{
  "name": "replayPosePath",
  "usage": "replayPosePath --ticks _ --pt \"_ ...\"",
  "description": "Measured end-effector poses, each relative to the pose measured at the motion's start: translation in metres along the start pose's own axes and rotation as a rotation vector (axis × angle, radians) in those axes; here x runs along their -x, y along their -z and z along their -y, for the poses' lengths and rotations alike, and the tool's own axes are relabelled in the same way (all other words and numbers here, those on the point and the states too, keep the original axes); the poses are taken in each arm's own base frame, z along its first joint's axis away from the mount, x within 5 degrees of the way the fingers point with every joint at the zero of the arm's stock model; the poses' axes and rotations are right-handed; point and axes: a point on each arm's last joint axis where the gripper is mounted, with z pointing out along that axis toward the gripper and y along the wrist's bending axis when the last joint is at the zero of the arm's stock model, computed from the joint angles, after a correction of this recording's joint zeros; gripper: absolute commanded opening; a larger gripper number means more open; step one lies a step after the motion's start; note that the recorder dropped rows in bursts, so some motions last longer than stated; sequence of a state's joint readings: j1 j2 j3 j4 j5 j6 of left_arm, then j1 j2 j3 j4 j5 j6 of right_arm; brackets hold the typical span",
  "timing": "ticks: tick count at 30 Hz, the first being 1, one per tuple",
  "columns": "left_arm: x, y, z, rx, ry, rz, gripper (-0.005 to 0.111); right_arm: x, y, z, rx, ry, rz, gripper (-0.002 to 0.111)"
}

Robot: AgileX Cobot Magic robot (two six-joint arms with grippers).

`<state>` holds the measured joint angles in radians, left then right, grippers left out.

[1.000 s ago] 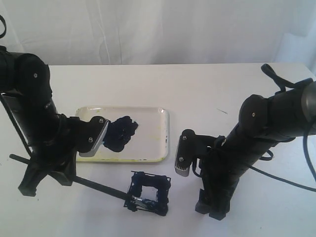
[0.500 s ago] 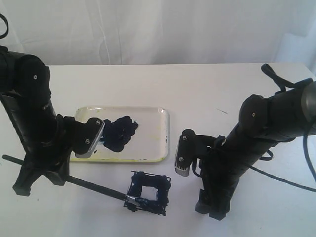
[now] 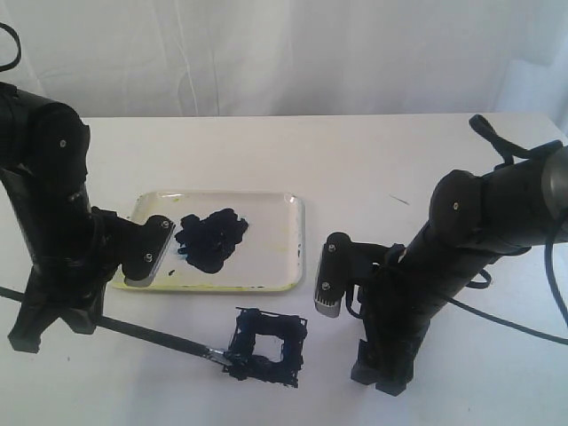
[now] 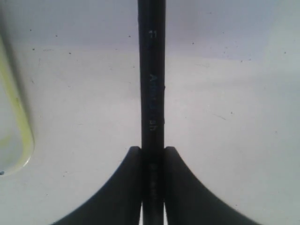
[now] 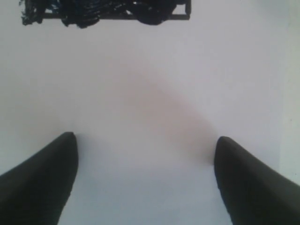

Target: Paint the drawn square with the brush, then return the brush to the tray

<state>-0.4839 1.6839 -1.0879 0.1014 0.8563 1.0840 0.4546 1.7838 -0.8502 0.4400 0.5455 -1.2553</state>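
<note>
The left gripper point(image 4: 152, 151) is clamped on the brush point(image 4: 152, 84) handle, jaws nearly together. The brush slants low over the table point(image 3: 355, 160), tip at the near-left corner of the drawn square point(image 3: 266, 346) (edges daubed black, centre white). The tray point(image 3: 298, 232) lies just behind the square. The right gripper point(image 5: 145, 137) stands wide open beside the square, holding nothing.

Exterior view: the brush point(image 3: 151, 335) ran off the left edge, its handle partly hidden behind the left arm point(image 3: 58, 222), which also covered the near left corner of the tray point(image 3: 298, 240). The bristles were lost against the daubs of the drawn square point(image 3: 266, 348). Left wrist view: most handle lettering was too blurred to read. Right wrist view: the square was cut off at the frame edge
</note>
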Motion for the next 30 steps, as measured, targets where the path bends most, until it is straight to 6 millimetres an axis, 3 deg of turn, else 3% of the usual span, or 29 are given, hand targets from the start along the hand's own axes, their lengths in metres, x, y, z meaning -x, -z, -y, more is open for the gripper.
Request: replayPosePath --ticks 24,30 --pt "-0.0033 0.0003 -0.006 0.071 0.189 -0.035 0.0 0.0 0.0 0.0 0.0 0.0 0.0 0.074" --pt "-0.0029 0.0002 -0.0049 0.058 0.122 -0.034 0.0 0.0 0.0 0.0 0.0 0.0 0.0 0.074"
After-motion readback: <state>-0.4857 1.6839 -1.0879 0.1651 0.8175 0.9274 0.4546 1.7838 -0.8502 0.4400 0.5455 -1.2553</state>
